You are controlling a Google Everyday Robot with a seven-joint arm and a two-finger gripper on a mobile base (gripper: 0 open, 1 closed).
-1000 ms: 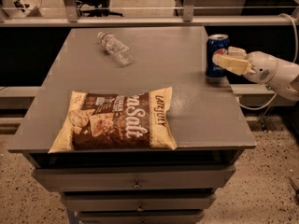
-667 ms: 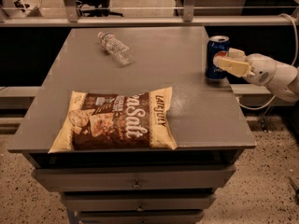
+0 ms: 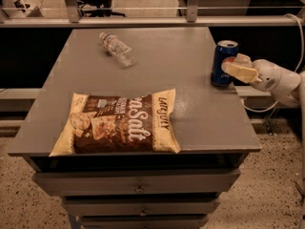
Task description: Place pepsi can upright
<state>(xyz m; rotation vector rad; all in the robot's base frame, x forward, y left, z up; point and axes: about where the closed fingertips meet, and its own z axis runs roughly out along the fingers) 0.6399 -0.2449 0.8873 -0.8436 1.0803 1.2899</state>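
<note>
Compared with 1.0 s and 0.7 s back: could not tell whether pincer was opening. Logged pepsi can [image 3: 219, 56] upright near right edge of tabletop [image 3: 157, 70], base seemingly down on it. Found pincer [image 3: 231, 65] against can's right side, same spot as before; clamped or already slack, cannot tell. Judged placement essentially done, with withdrawal outstanding. Saw water bottle [image 3: 117, 48] and snack bag [image 3: 119, 123] undisturbed.

The snack bag [image 3: 119, 123] lying on the worktop [image 3: 200, 113] carries large pale letters ending in "Salt" across its dark front, and the brand "LATE JULY" runs along its yellow right edge. On the pepsi can [image 3: 222, 56] no wording can be read; the tool [image 3: 234, 68] sits against its right side, covering part of the label. The water bottle [image 3: 116, 48] label is illegible.
</note>
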